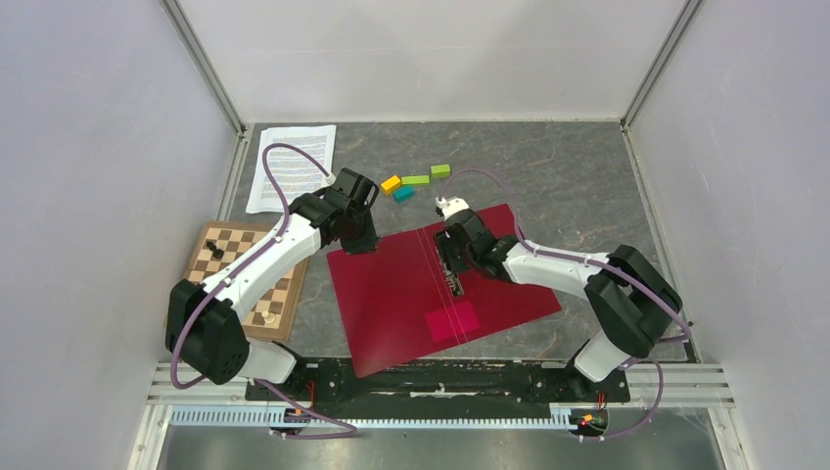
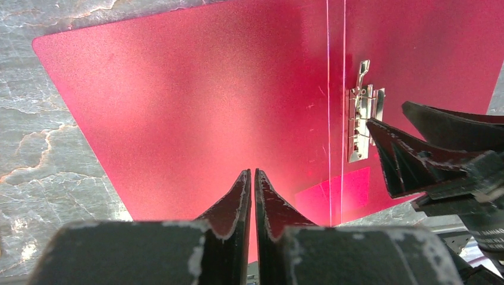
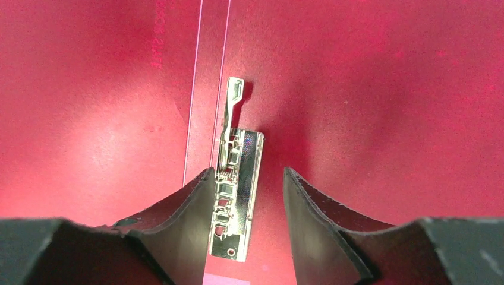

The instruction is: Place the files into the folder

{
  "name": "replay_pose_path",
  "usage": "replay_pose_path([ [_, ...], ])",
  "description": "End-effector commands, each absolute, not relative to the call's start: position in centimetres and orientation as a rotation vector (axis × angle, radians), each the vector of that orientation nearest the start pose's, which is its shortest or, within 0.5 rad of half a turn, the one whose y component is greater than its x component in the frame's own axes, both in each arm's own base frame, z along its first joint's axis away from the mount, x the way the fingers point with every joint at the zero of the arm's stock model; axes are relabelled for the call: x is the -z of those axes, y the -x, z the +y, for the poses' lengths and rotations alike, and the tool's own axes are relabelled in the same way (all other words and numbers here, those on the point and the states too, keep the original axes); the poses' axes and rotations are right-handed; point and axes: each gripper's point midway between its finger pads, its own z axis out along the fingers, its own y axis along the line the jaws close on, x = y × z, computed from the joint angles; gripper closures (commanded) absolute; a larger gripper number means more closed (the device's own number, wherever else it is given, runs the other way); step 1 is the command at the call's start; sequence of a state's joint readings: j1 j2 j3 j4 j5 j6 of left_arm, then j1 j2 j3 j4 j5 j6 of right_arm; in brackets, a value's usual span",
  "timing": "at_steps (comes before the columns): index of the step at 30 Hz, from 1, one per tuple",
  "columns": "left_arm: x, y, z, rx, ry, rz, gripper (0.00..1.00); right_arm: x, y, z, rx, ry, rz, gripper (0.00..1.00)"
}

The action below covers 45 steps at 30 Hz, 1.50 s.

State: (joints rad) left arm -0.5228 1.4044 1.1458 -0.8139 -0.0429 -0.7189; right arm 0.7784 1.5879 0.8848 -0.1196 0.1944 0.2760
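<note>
The red folder (image 1: 391,294) lies open and flat in the middle of the table, its metal clip (image 1: 454,274) along the spine. The files (image 1: 292,166), white printed sheets, lie at the back left, apart from the folder. My left gripper (image 1: 365,245) is shut and empty over the folder's left half (image 2: 196,107). My right gripper (image 1: 452,257) is open above the clip (image 3: 238,172), its fingers over the clip's far part. The right fingers (image 2: 416,154) also show in the left wrist view next to the clip (image 2: 362,119).
A wooden chessboard (image 1: 240,279) with two pieces lies at the left, under the left arm. Small yellow, green and teal blocks (image 1: 415,181) lie behind the folder. Grey walls enclose the table on three sides.
</note>
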Motion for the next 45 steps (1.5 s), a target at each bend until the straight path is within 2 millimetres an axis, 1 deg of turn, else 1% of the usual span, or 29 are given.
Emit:
replay_pose_path([
  [1,-15.4,-27.8,-18.2,0.403,0.229,2.616,0.88,-4.7,-29.3,26.5,-0.298,0.549,2.359,0.52],
  [6,-15.3,-27.7,-18.1,0.394,0.232,2.618,0.88,-3.7,-28.9,26.0,-0.28,0.539,2.385,0.54],
  [7,-15.3,-27.7,-18.1,0.396,0.231,2.619,0.88,-3.6,-28.9,25.9,-0.274,0.532,2.388,0.57],
  [9,-15.3,-27.8,-18.1,0.397,0.232,2.62,0.88,-3.6,-28.9,25.7,-0.262,0.519,2.387,0.65],
  [13,-15.3,-27.9,-18.3,0.399,0.228,2.624,0.88,-3.5,-28.9,25.3,-0.25,0.497,2.392,0.75],
  [16,-15.4,-28.0,-18.3,0.402,0.228,2.623,0.88,-3.3,-28.8,24.9,-0.232,0.481,2.397,0.8],
  [19,-15.3,-28.0,-18.4,0.399,0.226,2.626,0.88,-3.5,-28.9,24.0,-0.186,0.455,2.397,0.83],
  [26,-15.2,-28.3,-18.5,0.397,0.229,2.627,0.88,-3.9,-28.4,20.2,-0.082,0.397,2.399,0.83],
  [32,-15.1,-28.9,-19.1,0.409,0.238,2.636,0.88,-3.4,-27.6,16.4,-0.033,0.337,2.412,0.82],
  [37,-15.2,-30.1,-19.8,0.411,0.248,2.637,0.88,-3.6,-27.7,13.2,0.026,0.27,2.414,0.82],
  [40,-15.3,-30.9,-19.9,0.41,0.263,2.639,0.88,-3.5,-28.0,10.8,0.069,0.211,2.417,0.82],
  [42,-15.3,-31.5,-19.9,0.414,0.281,2.642,0.88,-3.2,-27.9,9.2,0.09,0.178,2.427,0.81],
  [45,-15.4,-32.4,-19.6,0.405,0.314,2.634,0.88,-3.4,-28.5,7.3,0.121,0.131,2.423,0.81],
])
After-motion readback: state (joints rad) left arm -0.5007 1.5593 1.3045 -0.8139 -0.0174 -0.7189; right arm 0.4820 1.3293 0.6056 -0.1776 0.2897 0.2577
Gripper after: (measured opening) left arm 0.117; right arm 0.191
